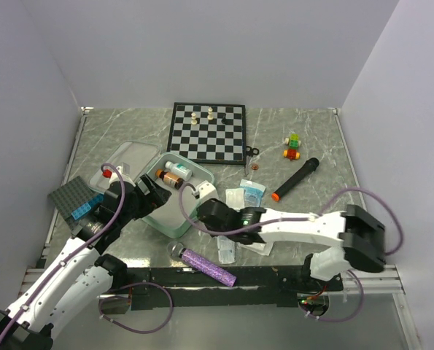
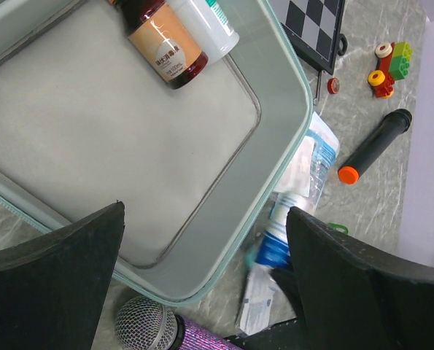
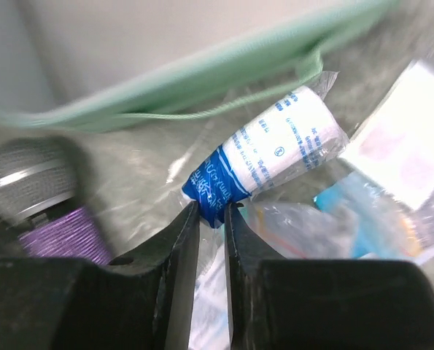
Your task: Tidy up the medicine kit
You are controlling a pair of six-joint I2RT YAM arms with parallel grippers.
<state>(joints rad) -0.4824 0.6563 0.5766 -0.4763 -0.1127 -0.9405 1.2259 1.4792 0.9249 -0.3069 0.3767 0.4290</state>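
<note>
The mint-green medicine kit point(image 1: 174, 219) lies open with its lid point(image 1: 129, 155) flat to the left. A brown bottle point(image 2: 162, 40) and a white bottle point(image 2: 202, 22) lie in its grey base. My left gripper point(image 2: 202, 219) is open and empty, hovering over the base's near corner. My right gripper point(image 3: 211, 211) is shut on the blue end of a wrapped white bandage roll point(image 3: 282, 142). It holds the roll just outside the case's right rim point(image 3: 202, 80). The roll also shows in the left wrist view point(image 2: 279, 226).
A purple microphone point(image 1: 206, 266) lies near the front edge. Flat packets point(image 1: 249, 193) lie right of the case. A black marker with an orange tip point(image 1: 295, 179), toy bricks point(image 1: 293, 146), the chessboard point(image 1: 207, 131) and a dark studded plate point(image 1: 74, 197) surround it.
</note>
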